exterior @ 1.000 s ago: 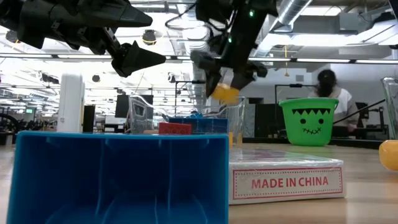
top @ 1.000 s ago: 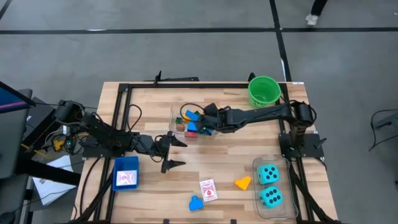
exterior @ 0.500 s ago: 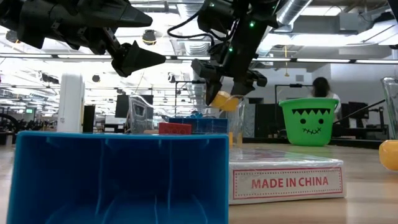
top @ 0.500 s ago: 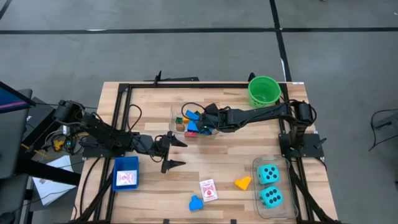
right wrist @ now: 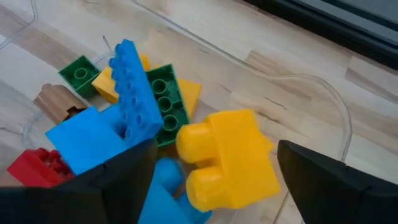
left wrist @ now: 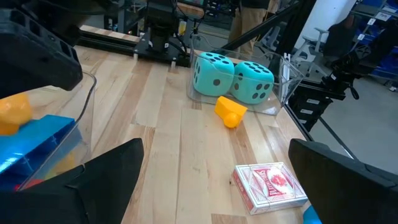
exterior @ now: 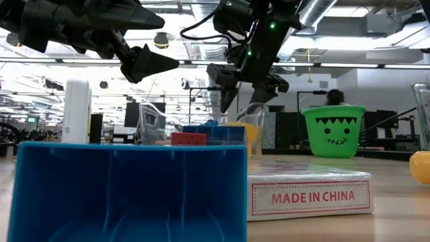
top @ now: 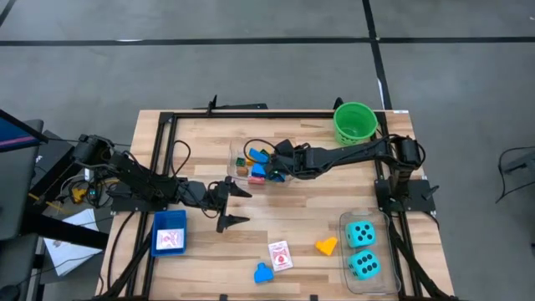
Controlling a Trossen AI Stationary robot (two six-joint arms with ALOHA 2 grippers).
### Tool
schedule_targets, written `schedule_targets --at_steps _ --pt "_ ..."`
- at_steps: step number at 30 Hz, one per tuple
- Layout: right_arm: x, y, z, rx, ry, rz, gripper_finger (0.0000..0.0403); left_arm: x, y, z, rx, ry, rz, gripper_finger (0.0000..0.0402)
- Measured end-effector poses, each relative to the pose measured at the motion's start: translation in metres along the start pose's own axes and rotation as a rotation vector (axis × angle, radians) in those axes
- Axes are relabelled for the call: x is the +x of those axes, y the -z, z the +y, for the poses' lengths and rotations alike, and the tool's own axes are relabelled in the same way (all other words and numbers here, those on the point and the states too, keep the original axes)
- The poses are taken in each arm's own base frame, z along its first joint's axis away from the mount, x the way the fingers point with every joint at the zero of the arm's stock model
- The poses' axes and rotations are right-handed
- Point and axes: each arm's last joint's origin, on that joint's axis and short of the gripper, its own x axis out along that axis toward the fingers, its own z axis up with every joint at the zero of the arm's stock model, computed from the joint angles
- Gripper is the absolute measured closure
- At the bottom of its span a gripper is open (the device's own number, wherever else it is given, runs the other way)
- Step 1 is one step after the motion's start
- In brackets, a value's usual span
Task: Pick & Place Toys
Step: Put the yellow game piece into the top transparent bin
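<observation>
My right gripper [top: 274, 165] is open and empty, just above a clear tub [top: 235, 153] at the table's middle. The tub holds blue, green, red and yellow bricks. A yellow brick [right wrist: 227, 155] lies on top of that pile, below the spread fingers; it also shows in the low view [exterior: 236, 130]. My left gripper [top: 244, 207] is open and empty, above the table left of the middle. On the table lie a picture card [top: 280, 255], a blue brick [top: 263, 272] and an orange-yellow toy [top: 326, 246]. Two teal dice [top: 362, 249] sit in a clear tub at the near right.
A green bucket [top: 354, 122] stands at the far right. A blue tray [top: 170, 232] with a card in it stands near the left arm. A black frame runs along the table's edges. Bare wood lies between the brick tub and the near toys.
My right gripper has opened over the clear tub and let go of the yellow brick. The brick has dropped out of the fingers onto the pile of bricks in the tub.
</observation>
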Motion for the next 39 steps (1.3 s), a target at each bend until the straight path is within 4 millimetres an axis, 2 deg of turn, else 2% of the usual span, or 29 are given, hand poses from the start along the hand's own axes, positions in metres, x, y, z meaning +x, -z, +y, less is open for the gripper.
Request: schedule_targets --at_steps 13,19,24,31,39 --pt "-0.01 0.007 0.007 -0.031 0.008 -0.046 0.0073 0.0 0.0 0.0 -0.003 0.0 0.0 0.0004" --pt "-0.041 0.003 0.009 -0.022 -0.033 -0.122 0.0072 0.0 0.0 0.0 -0.002 0.0 0.0 0.0004" --pt "-0.081 0.006 0.012 -0.038 -0.108 -0.19 0.0072 0.0 0.0 0.0 0.0 0.0 0.0 0.0004" --pt "-0.124 0.036 0.028 -0.073 -0.23 -0.207 0.0072 0.0 0.0 0.0 0.0 0.001 0.0 0.0004" --pt "-0.151 0.081 0.044 -0.039 -0.341 -0.138 0.0072 0.0 0.0 0.0 -0.001 0.001 -0.004 0.0004"
